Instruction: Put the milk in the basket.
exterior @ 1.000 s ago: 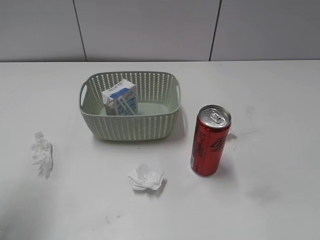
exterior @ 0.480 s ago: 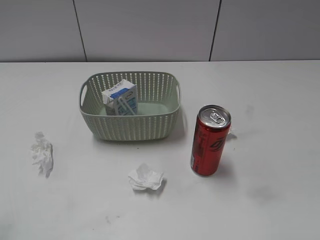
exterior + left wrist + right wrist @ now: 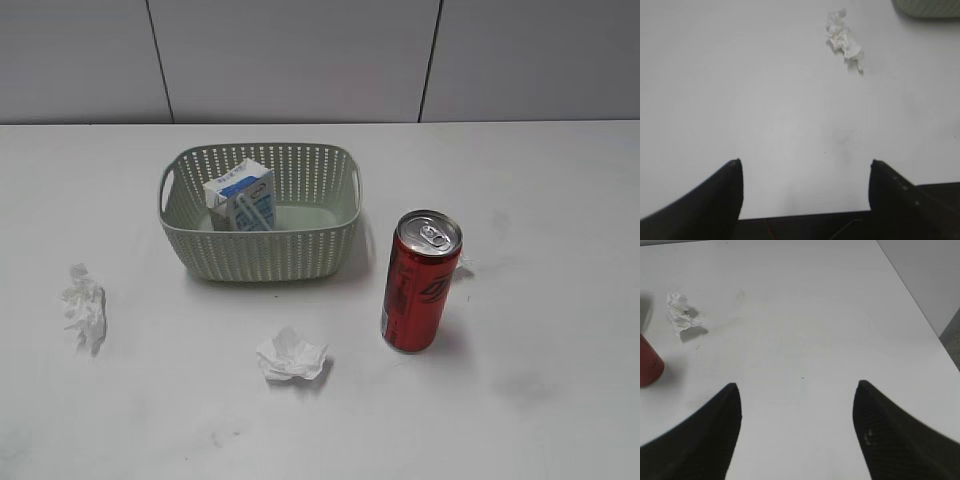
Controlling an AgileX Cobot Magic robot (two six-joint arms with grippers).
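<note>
The milk (image 3: 240, 197), a small white carton with blue print and a straw on its side, stands tilted inside the pale green basket (image 3: 262, 252) at its left end. A corner of the basket shows in the left wrist view (image 3: 930, 7) at the top right. Neither gripper shows in the exterior view. My left gripper (image 3: 805, 162) is open and empty over bare table near its front edge. My right gripper (image 3: 796, 385) is open and empty over bare table to the right of the red can.
A tall red can (image 3: 420, 280) stands right of the basket; its edge shows in the right wrist view (image 3: 649, 365). Crumpled tissues lie at the left (image 3: 84, 305), in front of the basket (image 3: 291, 356) and behind the can (image 3: 681, 314). The table's right edge (image 3: 920, 310) is close.
Nothing has visibly changed in the exterior view; the milk stays in the basket.
</note>
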